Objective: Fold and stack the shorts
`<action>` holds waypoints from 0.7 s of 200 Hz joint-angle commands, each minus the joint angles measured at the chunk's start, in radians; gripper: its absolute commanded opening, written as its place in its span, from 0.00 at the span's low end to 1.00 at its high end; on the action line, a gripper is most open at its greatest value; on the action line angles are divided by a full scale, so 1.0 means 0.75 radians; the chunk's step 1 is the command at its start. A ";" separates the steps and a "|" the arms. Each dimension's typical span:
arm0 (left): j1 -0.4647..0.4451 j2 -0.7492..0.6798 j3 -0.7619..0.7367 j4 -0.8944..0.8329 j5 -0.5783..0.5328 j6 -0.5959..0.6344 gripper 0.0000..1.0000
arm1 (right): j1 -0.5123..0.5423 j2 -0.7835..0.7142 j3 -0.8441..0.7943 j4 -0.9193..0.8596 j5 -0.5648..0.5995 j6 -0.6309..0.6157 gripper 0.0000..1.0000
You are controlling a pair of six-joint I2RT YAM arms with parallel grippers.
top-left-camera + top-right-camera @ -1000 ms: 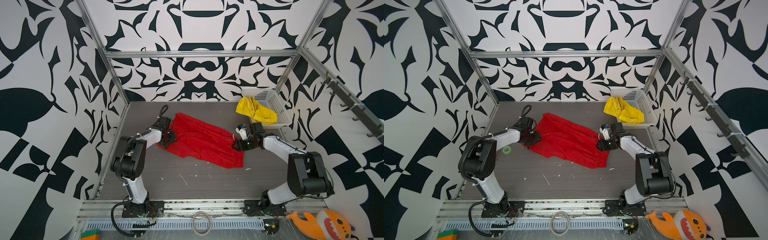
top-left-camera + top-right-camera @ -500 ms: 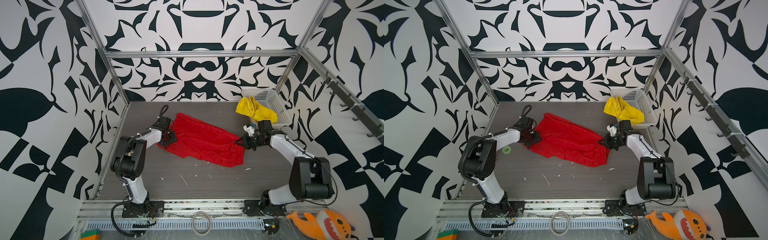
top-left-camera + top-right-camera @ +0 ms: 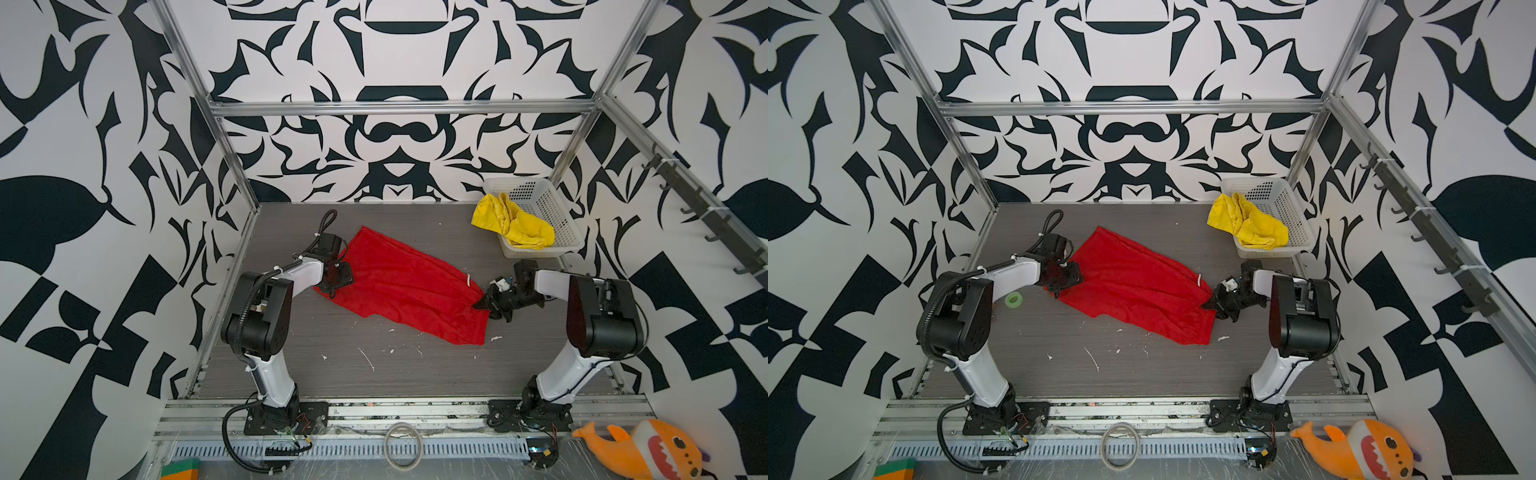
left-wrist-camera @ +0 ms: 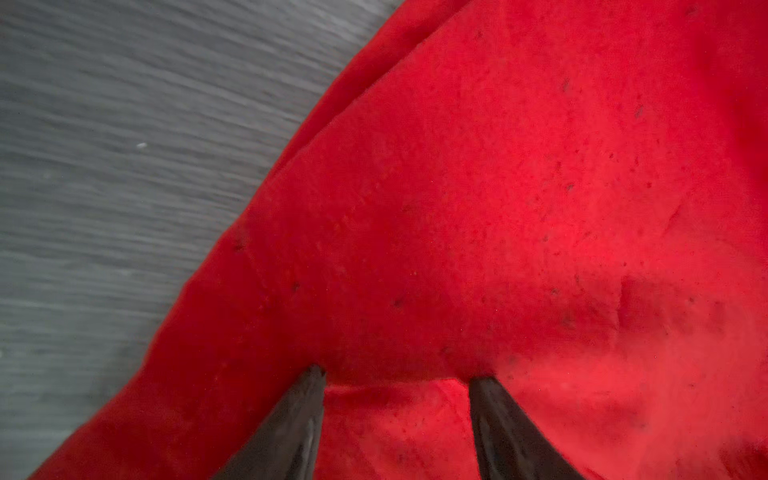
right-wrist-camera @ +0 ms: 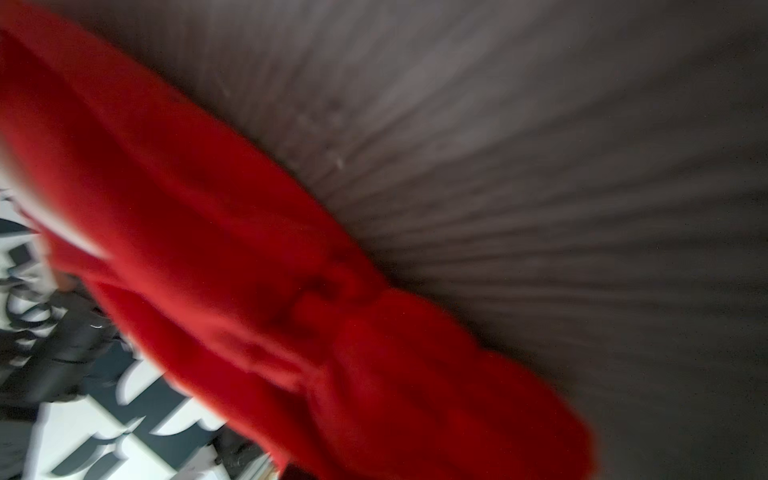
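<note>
Right tool (image 3: 477, 306) moved nearer along red shorts (image 3: 399, 286)

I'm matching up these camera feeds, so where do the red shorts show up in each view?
Top view: red shorts spread mid-table, between the two arms.
Top view: red shorts likewise mid-table, between the arms.
Left wrist: red shorts fill most of the picture, under the left tool.
Right wrist: red shorts blurred, a diagonal band across the picture.
Shared landmark: the grey table.

Right wrist view motion-blurred: red shorts (image 5: 291, 291) smeared, right gripper (image 3: 484, 307) grip unreadable.
</note>
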 commanded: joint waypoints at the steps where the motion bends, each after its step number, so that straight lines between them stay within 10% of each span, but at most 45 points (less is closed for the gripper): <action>1: 0.000 -0.043 0.024 -0.065 -0.003 -0.002 0.61 | -0.002 -0.080 0.064 -0.024 0.198 -0.010 0.43; 75: -0.012 -0.106 0.213 0.007 0.285 -0.012 0.65 | 0.098 -0.641 0.298 -0.416 0.669 -0.046 0.50; 140: -0.059 0.243 0.501 0.135 0.398 -0.025 0.62 | 0.622 -0.604 -0.029 0.231 0.635 0.243 0.47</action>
